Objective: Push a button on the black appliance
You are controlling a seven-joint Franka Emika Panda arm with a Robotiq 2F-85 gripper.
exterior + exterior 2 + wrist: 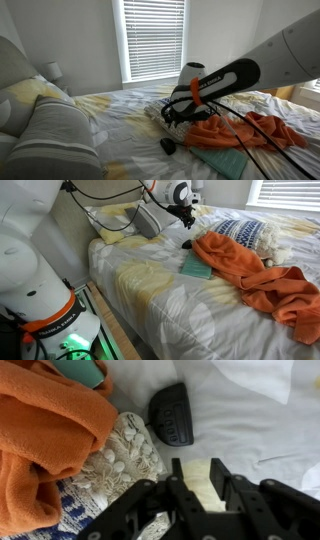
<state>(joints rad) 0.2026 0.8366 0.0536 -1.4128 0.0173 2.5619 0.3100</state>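
Note:
The black appliance point(172, 415), a small rounded gadget with buttons on its face, lies on the white bed sheet. It also shows in both exterior views point(168, 146) point(186, 245). My gripper point(196, 463) hovers above the bed, a short way from the appliance and not touching it. Its jaws stand a narrow gap apart with nothing between them; pale yellow sheet shows through the gap. In both exterior views the gripper point(170, 118) point(187, 220) hangs just above the appliance.
An orange cloth point(40, 430) point(250, 265) lies bunched beside the appliance, over a white and blue cushion point(125, 455). A teal flat item point(196, 269) lies near it. Grey pillows point(50, 130) sit at the bed's head. Black cables point(240, 135) trail over the cloth.

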